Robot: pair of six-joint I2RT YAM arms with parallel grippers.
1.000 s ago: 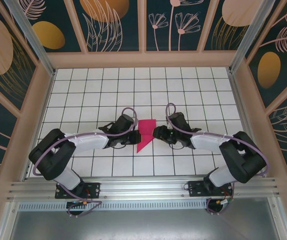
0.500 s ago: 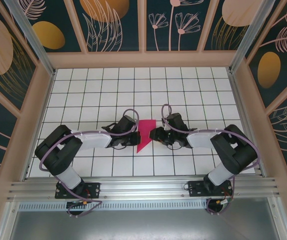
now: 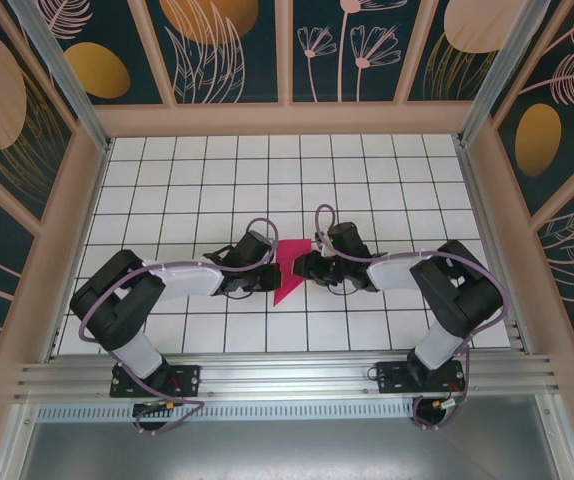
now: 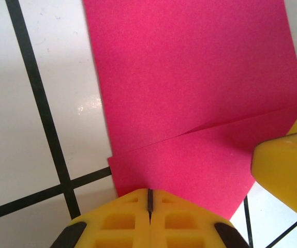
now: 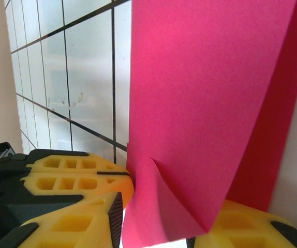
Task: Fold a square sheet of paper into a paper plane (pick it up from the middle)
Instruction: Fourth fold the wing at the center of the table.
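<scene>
Now, paper: a creased magenta-pink paper sheet (image 3: pixel 285 272) lies near the middle of the white tiled worktop (image 3: pixel 367 180), a little toward its 6 o'clock side.
Paper shape: seen from overhead, there is a straight edge at 12 o'clock, narrowing to a point at about 7 o'clock.
Paper layers: the left wrist view shows one layer lapped over another. The fold edge slants from 8 o'clock up toward 3 o'clock.
Left hand: the left hand (image 3: pixel 269 272) sits at the paper's 9 o'clock edge. Its yellow fingers (image 4: pixel 117 222) are pressed together with only a hairline seam between them. The paper's edge runs in under their tips. I cannot tell whether the sheet is nipped there or only touched.
Right hand: the right hand (image 3: pixel 303 268) is at the paper's 3 o'clock edge, facing the left hand across the sheet. It is partly open. In its wrist view the fingers (image 5: pixel 76 181) stand apart, one on each side of the paper's edge. A small flap curls up in the gap. Contact with either finger is unclear.
Hands together: they are near each other with the paper between them. One right fingertip (image 4: pixel 288 175) shows at 4 o'clock in the left wrist view, just beside the sheet's edge.
</scene>
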